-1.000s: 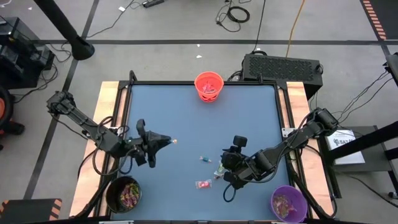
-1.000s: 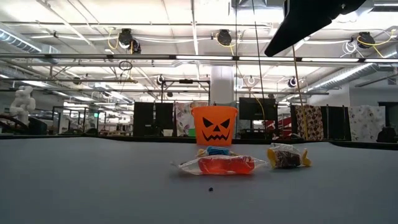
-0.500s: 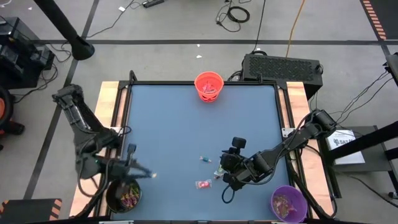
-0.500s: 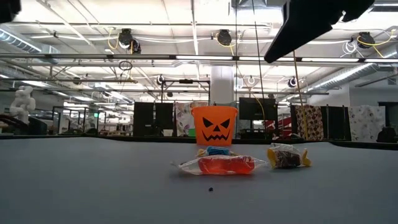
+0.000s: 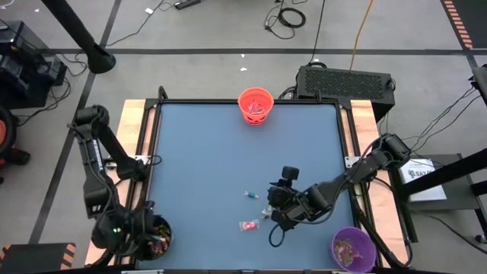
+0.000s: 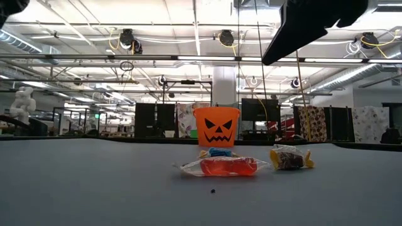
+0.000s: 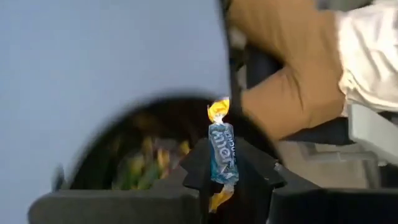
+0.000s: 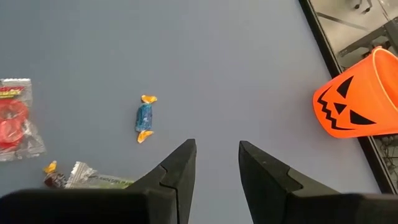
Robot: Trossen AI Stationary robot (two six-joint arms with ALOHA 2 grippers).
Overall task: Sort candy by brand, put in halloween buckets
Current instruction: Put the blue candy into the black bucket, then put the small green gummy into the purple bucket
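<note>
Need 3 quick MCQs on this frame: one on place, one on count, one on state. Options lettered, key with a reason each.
1. Where is the left gripper?
A. over the black bucket
B. beside the orange bucket
C. over the purple bucket

2. How many sweets lie loose on the table?
A. one
B. four
C. six

3. What is the state of the right gripper?
A. shut on a red sweet
B. open and empty
C. shut on a bucket rim

Key: 1 A, its wrist view shows the black bucket below its fingers. 2 B, blue sweet, red packet, green-wrapped sweet, dark brown sweet. 3 B, a clear gap shows between its fingers.
</note>
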